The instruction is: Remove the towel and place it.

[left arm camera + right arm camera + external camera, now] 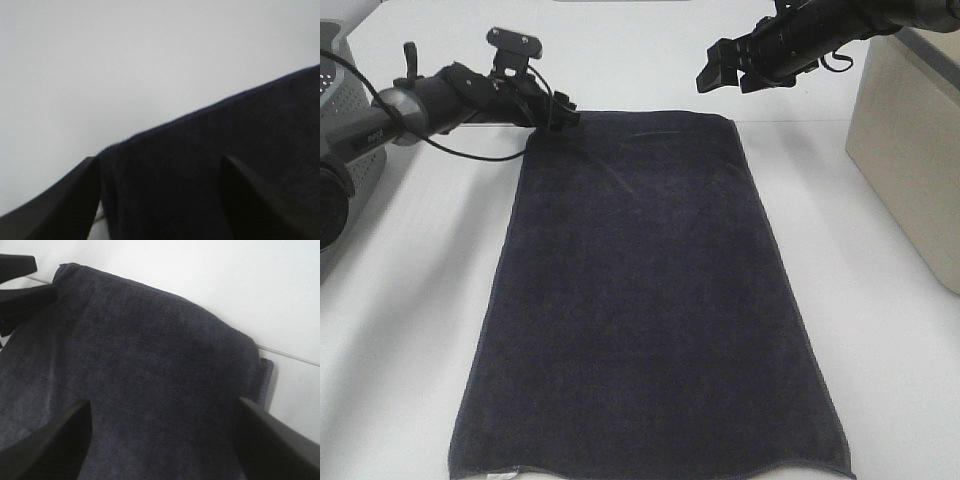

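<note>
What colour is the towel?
Very dark navy, almost black, plain; the towel shows best in the exterior high view.

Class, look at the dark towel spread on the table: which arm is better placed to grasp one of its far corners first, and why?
Probably the left. The left gripper is down at the towel's far left corner, its open fingers straddling the edge. The right gripper hangs open above the far right corner.

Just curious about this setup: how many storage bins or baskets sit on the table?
2. A grey perforated basket at the left edge, and a beige bin at the right edge. Both are cropped; others may lie out of frame.
</note>
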Controlling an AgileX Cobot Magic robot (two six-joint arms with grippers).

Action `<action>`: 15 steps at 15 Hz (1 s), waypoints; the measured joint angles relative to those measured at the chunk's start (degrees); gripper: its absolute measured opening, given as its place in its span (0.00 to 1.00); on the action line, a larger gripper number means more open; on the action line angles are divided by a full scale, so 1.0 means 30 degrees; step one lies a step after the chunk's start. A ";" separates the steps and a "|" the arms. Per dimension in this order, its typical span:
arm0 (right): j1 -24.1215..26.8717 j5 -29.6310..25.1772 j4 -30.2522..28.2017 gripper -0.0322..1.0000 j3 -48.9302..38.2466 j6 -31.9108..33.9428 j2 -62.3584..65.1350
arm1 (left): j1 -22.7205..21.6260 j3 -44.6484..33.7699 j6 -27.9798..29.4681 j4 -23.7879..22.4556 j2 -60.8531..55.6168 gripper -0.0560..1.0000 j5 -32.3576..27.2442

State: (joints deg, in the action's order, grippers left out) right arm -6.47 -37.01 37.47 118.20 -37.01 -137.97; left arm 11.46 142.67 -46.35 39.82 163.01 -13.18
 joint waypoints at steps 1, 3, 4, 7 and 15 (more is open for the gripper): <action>0.0000 -0.0057 -0.0019 0.76 0.0000 0.0115 0.0000 | 0.0000 0.0000 0.0000 0.0019 -0.0707 0.66 -0.0458; 0.0000 -0.0898 -0.0076 0.76 0.0000 0.0229 0.0420 | 0.0000 0.0000 0.0191 0.0019 -0.2044 0.66 -0.1604; 0.0000 -0.1375 -0.0248 0.76 0.0000 0.0363 0.0783 | -0.0019 0.0000 0.0668 -0.0115 -0.2693 0.66 -0.2807; 0.0000 -0.3724 -0.2540 0.76 0.0000 0.3075 0.2674 | -0.0019 0.0000 0.4756 -0.3724 -0.5023 0.66 -0.8824; 0.2215 -1.0695 -0.8365 0.76 0.0095 1.0753 0.8728 | -0.1528 0.0000 1.4725 -1.2720 -1.1497 0.68 -1.8659</action>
State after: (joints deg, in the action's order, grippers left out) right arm 0.17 -69.10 12.38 118.49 -4.76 -111.78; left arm 6.88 142.67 -2.18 1.66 128.51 -69.16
